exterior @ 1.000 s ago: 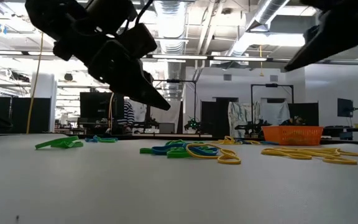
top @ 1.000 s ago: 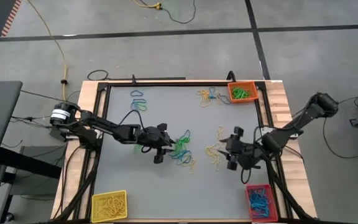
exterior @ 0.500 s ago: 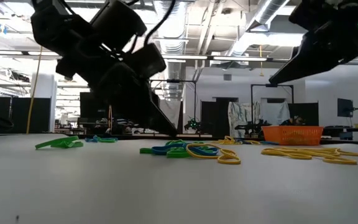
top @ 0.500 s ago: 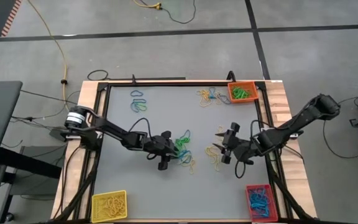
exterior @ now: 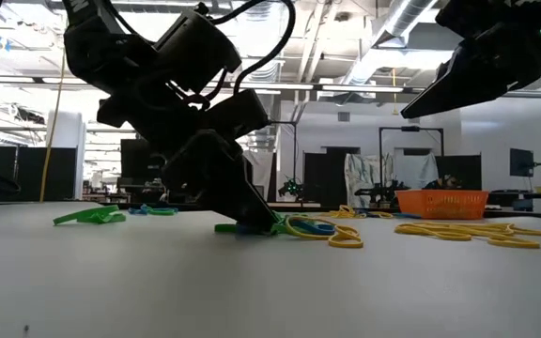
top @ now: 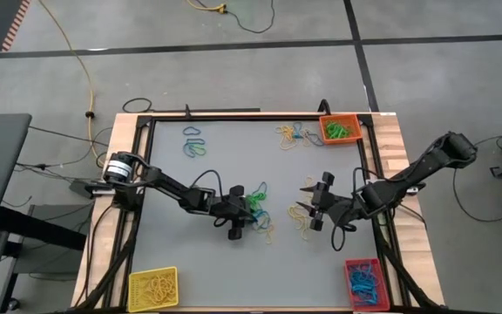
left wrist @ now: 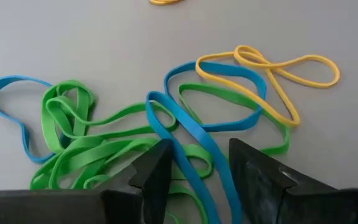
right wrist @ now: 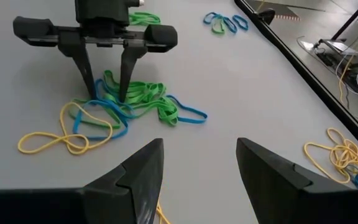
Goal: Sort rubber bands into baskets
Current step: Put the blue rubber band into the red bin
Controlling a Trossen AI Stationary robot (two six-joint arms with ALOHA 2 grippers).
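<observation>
Left gripper (left wrist: 194, 171): jaws parted, being set astride a blue band (left wrist: 188, 127) in the central tangled pile (top: 258, 212), likely for sorting into a basket (top: 362, 282). Right gripper (right wrist: 197, 165): being held open above the table, nothing gripped, apparently waiting.

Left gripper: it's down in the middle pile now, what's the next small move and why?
Probably close the left gripper fully, then lift. Its fingers are open, tips down on the table, straddling a blue rubber band tangled with green rubber bands. The right gripper waits open nearby.
</observation>
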